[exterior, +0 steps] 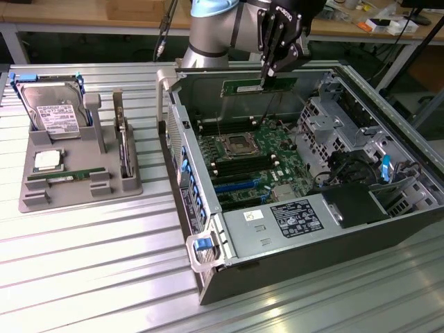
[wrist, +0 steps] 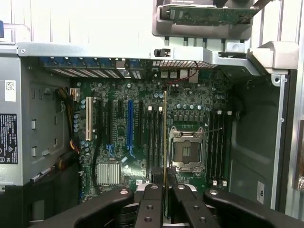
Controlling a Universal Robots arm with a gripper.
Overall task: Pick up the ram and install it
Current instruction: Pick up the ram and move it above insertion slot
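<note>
On the slatted metal table (exterior: 83, 263) a computer case (exterior: 333, 243) lies on its side with the panel off. That turns the motherboard (exterior: 277, 149) face up, which I judge is what lets an arm reach it from above. Off to the exterior view's left sits a grey tray (exterior: 69, 198) whose pockets keep spare parts in known places: a hard drive (exterior: 59, 111) propped upright and a square processor chip (exterior: 47, 161) lying flat. Over the far side of the case hangs the gripper (exterior: 266, 75), its fingers pressed together on the top edge of the ram (exterior: 239, 88). The stick is clear of the board, held level, with its lower edge pointing down. Seen from the wrist, the ram appears edge-on as a thin line running the same way as the black memory slots (wrist: 152, 137) beside the empty processor socket (wrist: 186, 149). This grip seems chosen so the stick can meet a slot squarely.
</note>
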